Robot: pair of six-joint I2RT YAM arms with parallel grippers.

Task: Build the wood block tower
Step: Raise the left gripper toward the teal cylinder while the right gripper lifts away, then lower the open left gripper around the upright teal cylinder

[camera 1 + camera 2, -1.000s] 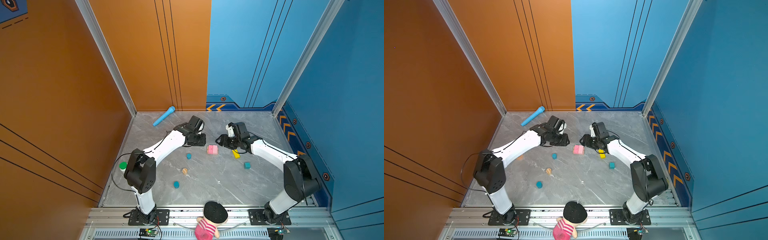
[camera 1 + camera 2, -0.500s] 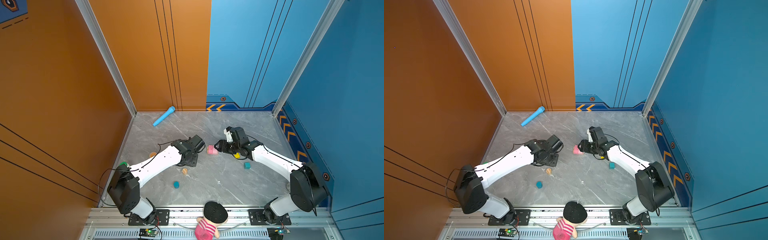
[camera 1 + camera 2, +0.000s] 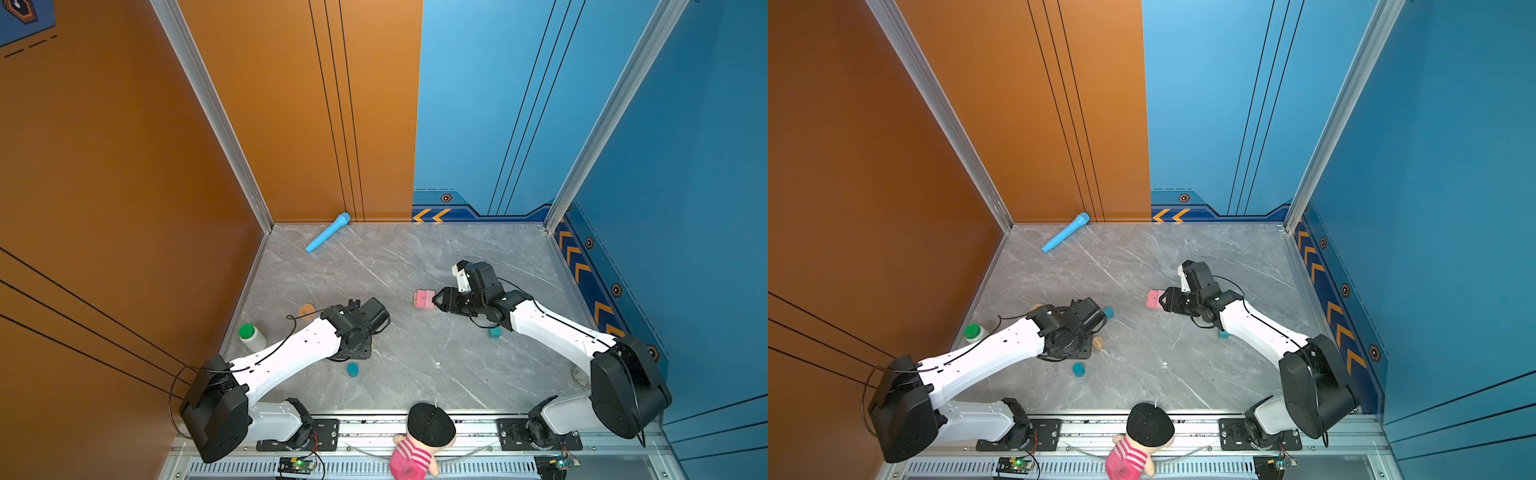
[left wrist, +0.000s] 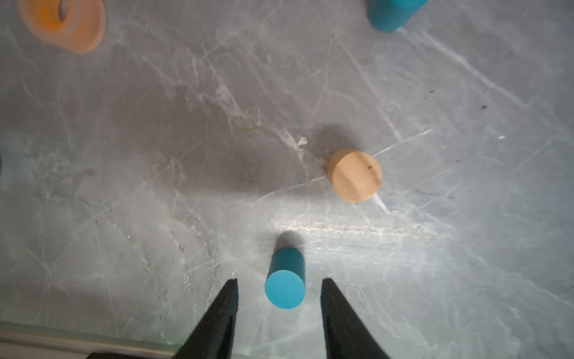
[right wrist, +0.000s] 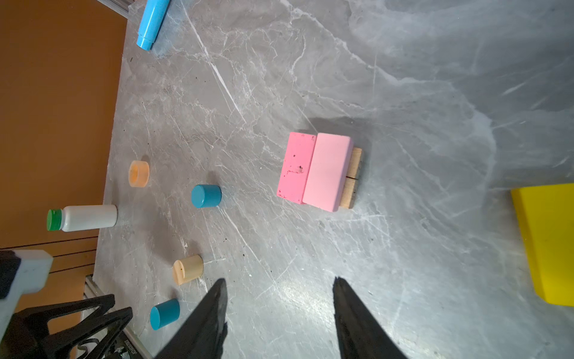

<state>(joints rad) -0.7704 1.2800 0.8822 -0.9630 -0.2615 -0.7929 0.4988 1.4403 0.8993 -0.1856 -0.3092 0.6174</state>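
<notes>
In the left wrist view my left gripper (image 4: 279, 281) is open, its jaws on either side of an upright blue cylinder (image 4: 284, 286) without touching it. A tan cylinder (image 4: 354, 174) lies beyond it, and a second blue cylinder (image 4: 391, 12) farther off. The tower is a low stack: two pink bars (image 5: 316, 171) side by side on tan bars (image 5: 352, 177). My right gripper (image 5: 279, 289) is open and empty, just short of that stack (image 3: 424, 298). A yellow bar (image 5: 549, 242) lies beside it. A teal cube (image 3: 494, 332) sits by the right arm.
An orange ring (image 3: 306, 309) and a white bottle with a green cap (image 3: 251, 336) stand near the left wall. A light-blue microphone (image 3: 328, 232) lies at the back. A pink-striped doll (image 3: 419, 444) leans on the front rail.
My left arm has swung from beside the pink stack to the front left, over the blue cylinder, and its jaws have widened. My right gripper has moved slightly toward the front, still by the pink stack.
</notes>
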